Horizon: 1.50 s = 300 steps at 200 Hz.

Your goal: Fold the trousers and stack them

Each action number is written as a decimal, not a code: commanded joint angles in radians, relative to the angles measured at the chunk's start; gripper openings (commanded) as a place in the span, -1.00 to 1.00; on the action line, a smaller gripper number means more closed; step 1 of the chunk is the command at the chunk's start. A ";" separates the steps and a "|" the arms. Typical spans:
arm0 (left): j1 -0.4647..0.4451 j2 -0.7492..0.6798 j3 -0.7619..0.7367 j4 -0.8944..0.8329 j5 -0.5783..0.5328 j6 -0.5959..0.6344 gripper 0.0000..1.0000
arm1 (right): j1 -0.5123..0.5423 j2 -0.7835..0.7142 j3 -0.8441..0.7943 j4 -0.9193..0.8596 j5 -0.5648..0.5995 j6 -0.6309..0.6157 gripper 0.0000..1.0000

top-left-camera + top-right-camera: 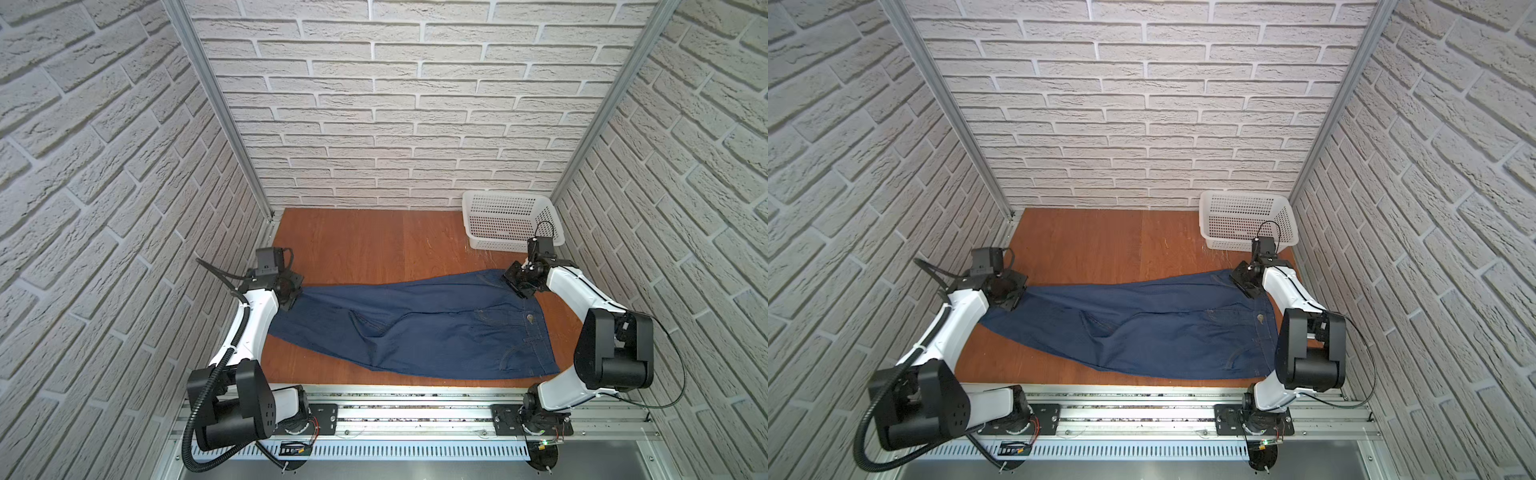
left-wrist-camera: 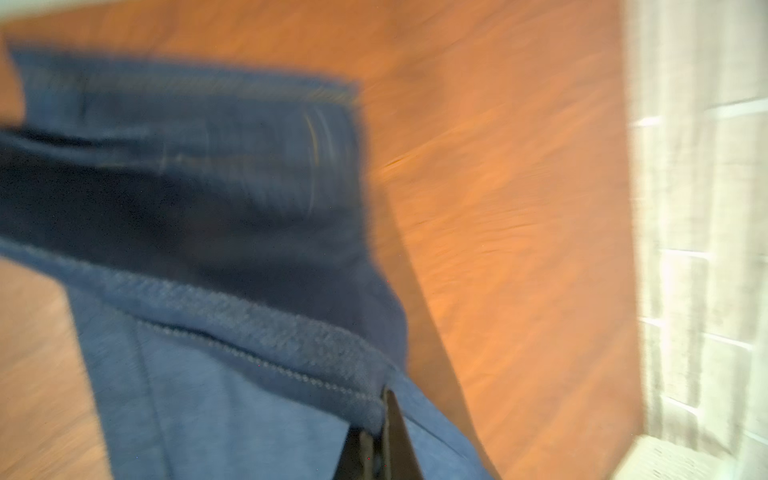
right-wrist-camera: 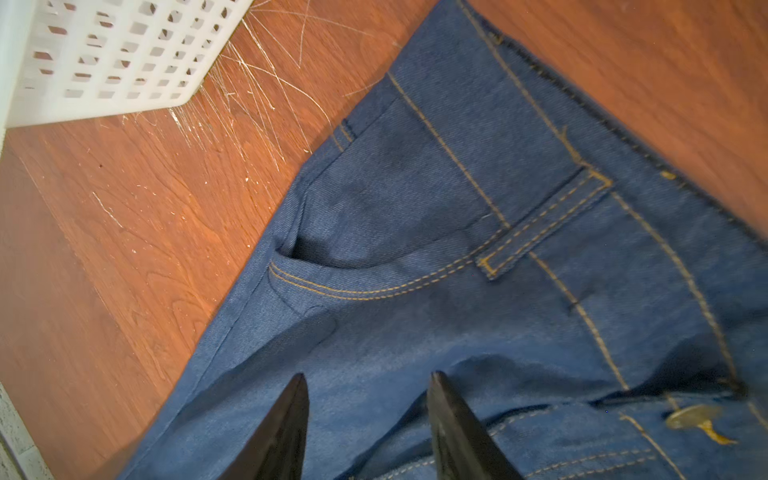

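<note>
Right wrist: trousers (image 3: 457, 291), button (image 3: 688, 417) blurred.

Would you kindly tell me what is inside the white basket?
Nothing shows inside the basket in both top views, only its perforated walls and floor. Part of its near side is hidden behind the right arm's wrist camera.

1 white perforated basket (image 1: 498, 216) sits on the wooden table (image 1: 353, 245), far right corner (scratches (image 3: 249, 95) just beside it).
</note>
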<state>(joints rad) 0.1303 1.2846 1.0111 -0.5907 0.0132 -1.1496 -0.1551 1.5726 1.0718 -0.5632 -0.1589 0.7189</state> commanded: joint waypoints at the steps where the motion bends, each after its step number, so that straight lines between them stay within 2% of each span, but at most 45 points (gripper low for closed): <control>1: -0.019 0.055 0.140 -0.046 -0.086 0.080 -1.00 | 0.004 -0.033 -0.007 -0.001 0.007 -0.015 -0.02; 51: -0.037 0.330 0.344 -0.039 -0.100 0.136 -1.00 | 0.005 -0.034 -0.002 -0.022 0.016 -0.024 -0.02; 62: -0.036 0.399 0.384 -0.043 -0.099 0.144 -0.82 | 0.004 -0.034 0.001 -0.031 0.021 -0.028 -0.02; 72: -0.036 0.458 0.422 -0.050 -0.098 0.152 -0.54 | 0.004 -0.037 0.004 -0.037 0.026 -0.031 -0.02; 84: -0.037 0.506 0.466 -0.062 -0.088 0.160 -0.43 | 0.004 -0.040 0.007 -0.046 0.031 -0.037 -0.02; 96: -0.038 0.529 0.501 -0.071 -0.081 0.166 -0.22 | 0.004 -0.043 0.010 -0.055 0.038 -0.042 -0.02; 127: -0.050 0.479 0.534 -0.123 -0.132 0.208 0.31 | 0.005 -0.023 0.017 -0.071 0.047 -0.049 -0.02; 156: -0.051 0.370 0.433 -0.168 -0.173 0.272 0.56 | 0.004 0.016 0.010 -0.062 0.039 -0.039 -0.02; 202: -0.011 0.236 0.153 -0.174 -0.174 0.366 0.57 | 0.026 0.121 0.080 -0.060 0.060 -0.060 -0.02; 228: 0.069 0.227 0.037 -0.115 -0.092 0.390 0.56 | 0.030 0.195 0.165 -0.071 0.095 -0.072 -0.03; 254: 0.110 0.282 0.016 -0.105 -0.053 0.412 0.51 | 0.031 0.274 0.229 -0.061 0.122 -0.055 -0.05; 300: 0.159 0.356 -0.018 -0.089 -0.026 0.379 0.30 | 0.031 0.413 0.303 -0.049 0.169 -0.016 -0.14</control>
<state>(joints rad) 0.2558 1.6287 1.0252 -0.7013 -0.0341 -0.7616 -0.1287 1.9427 1.3540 -0.6178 -0.0345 0.6758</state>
